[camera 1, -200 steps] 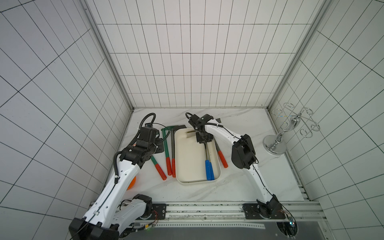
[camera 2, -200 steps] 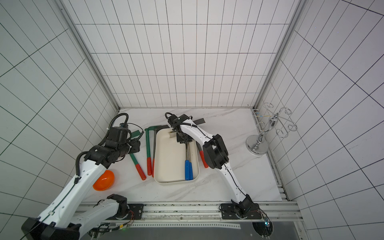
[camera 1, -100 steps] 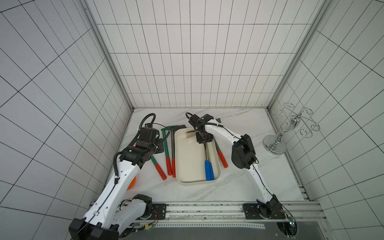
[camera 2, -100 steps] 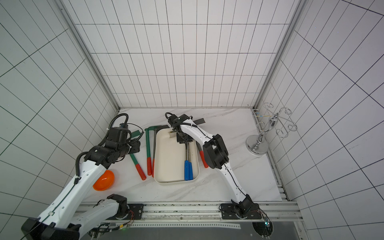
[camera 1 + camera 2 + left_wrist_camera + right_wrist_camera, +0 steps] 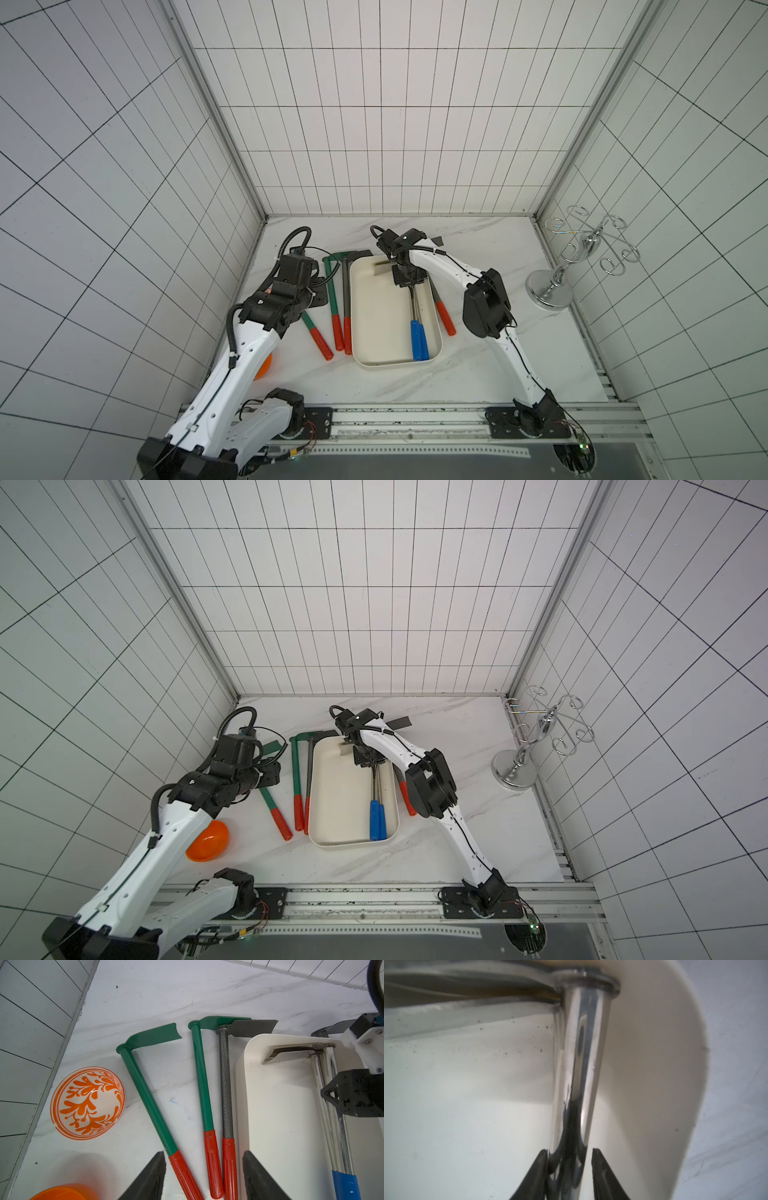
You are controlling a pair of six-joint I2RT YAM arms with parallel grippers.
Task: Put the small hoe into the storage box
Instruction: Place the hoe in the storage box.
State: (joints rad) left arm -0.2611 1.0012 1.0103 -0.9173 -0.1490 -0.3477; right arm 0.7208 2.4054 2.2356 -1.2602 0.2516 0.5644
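Right gripper (image 5: 569, 1153) sits narrow astride the hoe (image 5: 583, 1043) shaft, 1 pad touching; I cannot tell if it is clamped. The hoe lies inside the box (image 5: 376, 328). Left gripper (image 5: 203, 1153) is half-open and empty, above red handles (image 5: 211, 1157) beside the box.

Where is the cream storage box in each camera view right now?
Both top views: storage box, central, between the two arms.
Left wrist: storage box right beside the grey-shafted hoe.
Right wrist: its floor and curved wall fill most of the frame.
Shared landmark: the chrome hoe shafts lying inside it.
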